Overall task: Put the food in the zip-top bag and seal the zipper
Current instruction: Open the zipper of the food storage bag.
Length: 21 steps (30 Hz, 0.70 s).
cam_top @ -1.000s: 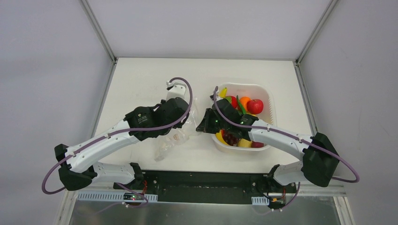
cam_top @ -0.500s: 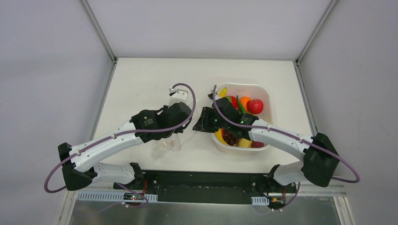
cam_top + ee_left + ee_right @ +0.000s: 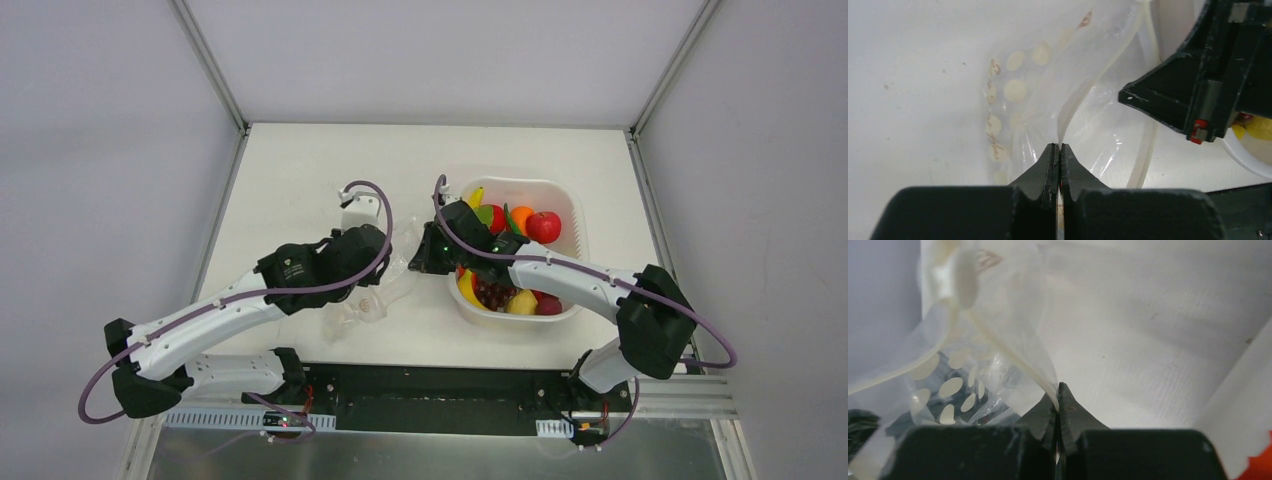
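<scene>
The clear zip-top bag (image 3: 375,300) with white dots lies crumpled at table centre, between the two arms. My left gripper (image 3: 1058,147) is shut on the bag's zipper strip (image 3: 1074,100), which curves up from the tips. My right gripper (image 3: 1058,388) is shut on another part of the bag's rim (image 3: 1013,352); the dotted film (image 3: 950,387) hangs to its left. In the top view the left gripper (image 3: 385,262) and right gripper (image 3: 420,262) face each other over the bag mouth. The food (image 3: 543,226), red, orange, yellow, green and purple pieces, lies in the white basket (image 3: 571,205).
The white basket stands right of the bag, with its left wall close to my right gripper. The right gripper's black body (image 3: 1198,85) fills the right side of the left wrist view. Grey walls enclose the table (image 3: 300,170).
The left gripper has shifted slightly back and the right gripper slightly left with the bag, and the right arm reaches further across. The bag has bunched up and moved nearer.
</scene>
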Each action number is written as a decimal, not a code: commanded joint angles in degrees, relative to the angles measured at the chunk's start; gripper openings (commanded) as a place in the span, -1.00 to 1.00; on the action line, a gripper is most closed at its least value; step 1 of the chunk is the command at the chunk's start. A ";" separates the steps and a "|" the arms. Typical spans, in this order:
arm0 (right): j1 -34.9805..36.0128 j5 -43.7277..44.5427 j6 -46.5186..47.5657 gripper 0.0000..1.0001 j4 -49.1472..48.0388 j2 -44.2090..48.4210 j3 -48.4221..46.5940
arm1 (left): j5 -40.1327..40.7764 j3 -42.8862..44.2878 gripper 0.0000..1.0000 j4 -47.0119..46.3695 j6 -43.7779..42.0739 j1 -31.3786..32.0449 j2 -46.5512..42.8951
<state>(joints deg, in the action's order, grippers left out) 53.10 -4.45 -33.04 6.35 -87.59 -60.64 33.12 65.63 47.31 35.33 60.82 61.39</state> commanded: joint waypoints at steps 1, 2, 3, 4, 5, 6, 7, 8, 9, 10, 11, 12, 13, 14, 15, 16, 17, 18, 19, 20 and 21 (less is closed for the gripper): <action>-0.13 8.53 4.11 -1.00 3.70 2.03 -0.30 | 10.68 0.32 -1.00 5.06 4.01 0.45 -3.98; -0.16 9.59 4.95 -1.00 5.25 1.88 -0.68 | 11.40 0.16 -1.00 5.20 4.18 0.46 -4.72; -0.16 10.71 5.75 -1.00 6.32 1.67 -1.09 | 11.82 0.07 -1.00 5.22 4.34 0.44 -5.49; -0.12 11.78 6.31 -1.00 7.13 1.37 -1.46 | 12.32 0.02 -1.00 5.47 4.58 0.44 -5.90; -0.13 12.85 6.80 -1.00 8.10 1.11 -1.89 | 12.85 0.14 -1.00 5.98 4.90 0.44 -6.13; -0.15 13.01 7.17 -1.00 9.09 0.94 -2.67 | 13.22 0.14 -1.00 6.21 4.95 0.44 -6.25; -0.13 12.55 7.47 -1.00 9.69 0.88 -3.14 | 13.23 0.12 -1.00 6.18 4.62 0.44 -6.23; -0.13 11.27 7.60 -1.00 9.79 0.97 -3.38 | 12.95 0.08 -1.00 6.00 4.31 0.46 -6.05; -0.12 9.22 7.79 -1.00 9.63 1.22 -3.64 | 12.62 0.06 -1.00 5.84 4.13 0.45 -5.70; -0.11 6.90 7.83 -0.99 9.03 1.59 -3.72 | 12.32 0.03 -1.00 5.71 4.24 0.44 -5.25; -0.13 5.25 7.64 -0.97 8.05 2.09 -3.58 | 11.79 0.04 -1.00 5.44 4.30 0.44 -4.68; -0.11 2.08 7.37 -0.93 7.01 2.66 -3.38 | 11.16 0.00 -1.00 5.14 4.43 0.44 -4.10; -0.14 0.31 7.14 -0.87 6.10 3.14 -3.35 | 10.79 -0.01 -1.00 4.93 4.66 0.44 -3.51; -0.19 -1.43 6.85 -0.80 5.23 3.55 -3.34 | 10.19 -0.17 -1.00 4.53 4.85 0.44 -2.97; -0.19 -2.72 6.81 -0.72 4.57 3.87 -3.41 | 9.68 -0.35 -1.00 3.88 4.91 0.44 -2.68; -0.20 -3.92 6.79 -0.65 4.40 4.06 -3.74 | 9.22 -0.53 -1.00 3.16 4.92 0.44 -2.48; -0.19 -4.73 6.77 -0.56 4.38 4.23 -3.98 | 8.63 -0.80 -1.00 2.46 4.92 0.44 -2.34; -0.21 -5.11 6.76 -0.50 4.48 4.48 -4.30 | 8.22 -1.03 -1.00 1.77 4.86 0.45 -2.33; -0.24 -5.46 6.80 -0.46 4.85 4.90 -4.57 | 7.99 -1.22 -1.00 1.20 4.76 0.47 -2.25; -0.27 -5.73 6.88 -0.41 5.14 5.43 -4.72 | 7.86 -1.28 -1.00 0.72 4.75 0.45 -2.19; -0.28 -6.09 6.97 -0.33 5.33 6.04 -4.82 | 7.84 -1.29 -1.00 0.61 4.75 0.47 -2.09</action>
<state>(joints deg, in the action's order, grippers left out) 53.10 -6.55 -26.72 12.25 -85.80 -62.46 41.63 64.79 50.00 39.46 60.82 59.18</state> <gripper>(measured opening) 0.281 0.010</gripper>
